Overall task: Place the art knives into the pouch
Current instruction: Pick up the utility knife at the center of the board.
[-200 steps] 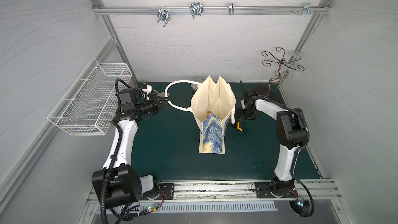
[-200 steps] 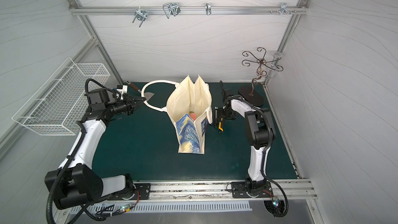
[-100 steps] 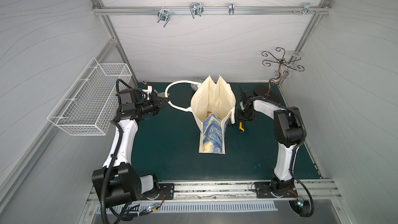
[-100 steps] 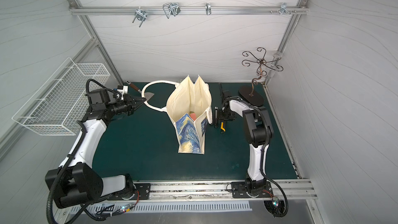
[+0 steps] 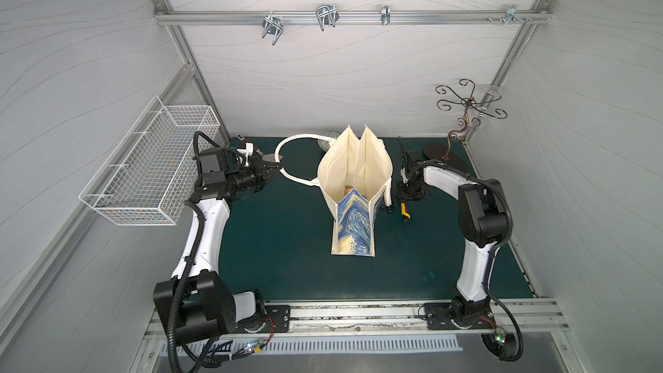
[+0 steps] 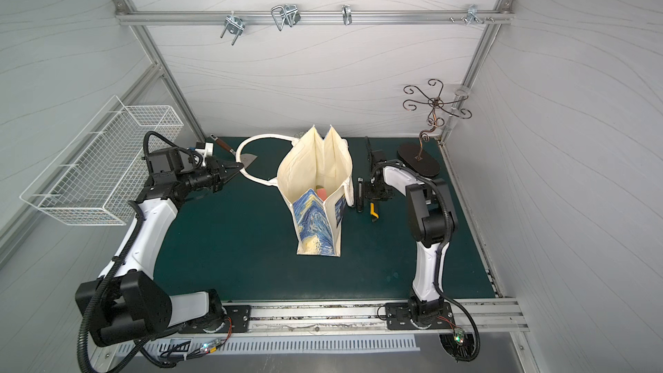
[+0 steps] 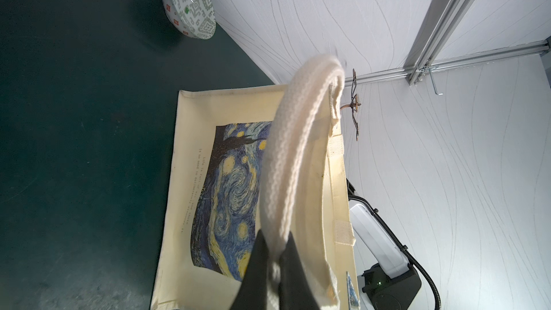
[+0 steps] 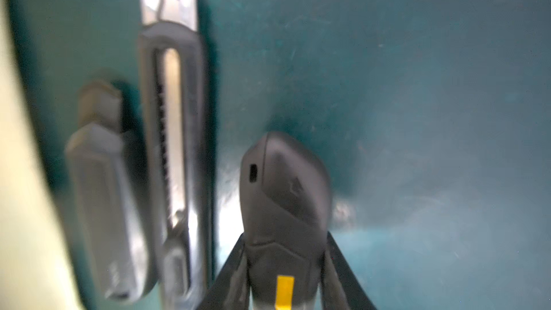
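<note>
Grasping is judged to be the step in hand; nothing is delivered yet. The art knife (image 8: 286, 192), black with a yellow slider, is seen on the green mat (image 5: 280, 245) just right of the pouch (image 5: 353, 220), outside it. The right gripper (image 8: 284, 240) is clamped around the knife's body, with fingers pressed to both sides. Whether the knife is lifted off the mat cannot be told. The left gripper (image 7: 275, 243) is clenched on the pouch's white handle (image 7: 286, 150), which is drawn out to the left, so the mouth is held open and facing up. Left to do, as judged: lift, carry left over the rim, release inside.

Edges: a long grey cutter (image 8: 173, 144) and a shorter cutter (image 8: 104, 204) are laid side by side between the knife and the pouch's right wall. Both are close to the gripped one, so a bump is judged possible on the lift. The pouch's right rim stands well above the knife and must be cleared. A small pink item (image 6: 321, 193) is seen low inside. A metal stand (image 5: 462, 120) is placed far right, behind the right arm. A wire basket (image 5: 150, 174) is hung on the left wall, well apart. Open mat is left on the near side; the far wall is close behind the pouch.
</note>
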Available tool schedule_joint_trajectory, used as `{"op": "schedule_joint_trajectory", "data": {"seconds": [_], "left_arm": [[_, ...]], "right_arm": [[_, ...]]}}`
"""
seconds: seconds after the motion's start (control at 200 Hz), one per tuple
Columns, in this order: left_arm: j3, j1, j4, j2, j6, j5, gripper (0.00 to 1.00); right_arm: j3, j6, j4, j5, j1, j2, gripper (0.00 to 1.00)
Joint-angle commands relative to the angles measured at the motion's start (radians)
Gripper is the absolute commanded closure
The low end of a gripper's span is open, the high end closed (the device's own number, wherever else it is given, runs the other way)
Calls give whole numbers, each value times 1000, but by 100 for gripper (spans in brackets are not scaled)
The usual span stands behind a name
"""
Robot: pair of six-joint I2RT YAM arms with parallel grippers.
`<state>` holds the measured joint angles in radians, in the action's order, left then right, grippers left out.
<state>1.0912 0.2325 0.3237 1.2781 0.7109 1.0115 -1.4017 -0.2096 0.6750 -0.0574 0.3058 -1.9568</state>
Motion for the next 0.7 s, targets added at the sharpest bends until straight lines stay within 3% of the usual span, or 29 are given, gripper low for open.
{"op": "schedule_joint_trajectory", "data": {"seconds": [0.0, 0.415, 0.695], "left_arm": [[7, -2, -47, 4, -3, 30, 100], [-4, -1, -59, -7, 7, 33, 100], [-16, -1, -71, -16, 22, 36, 100]], "right_arm": [[-54, 23, 74, -22, 3, 142, 91], [-271, 98, 149, -18, 82, 478, 89], [-276, 181, -19, 140, 187, 581, 88]]}}
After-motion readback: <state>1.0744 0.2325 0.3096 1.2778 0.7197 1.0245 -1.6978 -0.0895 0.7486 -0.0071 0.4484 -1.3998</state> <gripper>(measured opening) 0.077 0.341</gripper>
